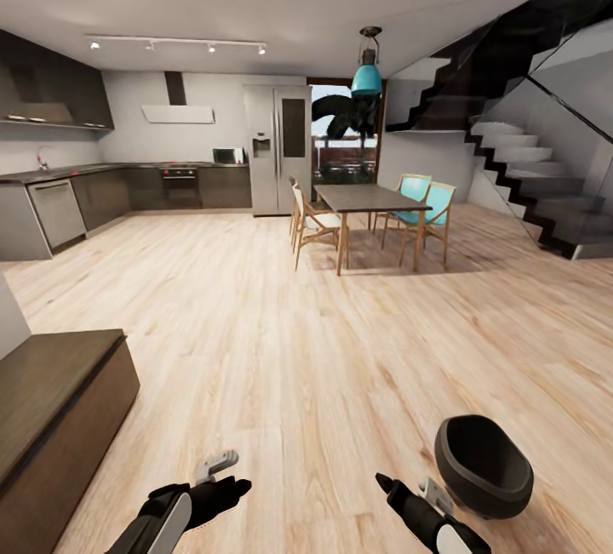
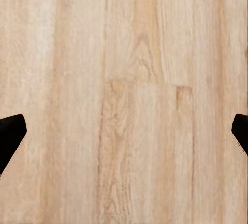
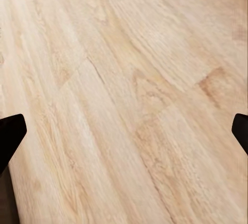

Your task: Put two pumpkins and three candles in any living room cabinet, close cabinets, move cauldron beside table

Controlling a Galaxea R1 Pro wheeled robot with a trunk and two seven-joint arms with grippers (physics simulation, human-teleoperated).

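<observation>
The matte black cauldron (image 1: 483, 463) sits on the wooden floor at the lower right, its wide mouth tipped toward me. My right gripper (image 1: 385, 484) hovers just left of it, apart from it, open (image 3: 124, 136) over bare planks. Further left, my left gripper (image 1: 228, 486) is also open (image 2: 124, 136) above the floor, holding nothing. At the lower left stands the end of a long low dark brown cabinet (image 1: 60, 401); its fronts look shut from here. The pumpkins, the candles and the living room table are out of view.
A wide stretch of light wooden floor (image 1: 281, 324) runs ahead. A dark dining table (image 1: 366, 197) with chairs stands mid-room. The grey kitchen units (image 1: 102, 192) and fridge (image 1: 277, 150) line the far wall. A black staircase (image 1: 528, 188) rises at the right.
</observation>
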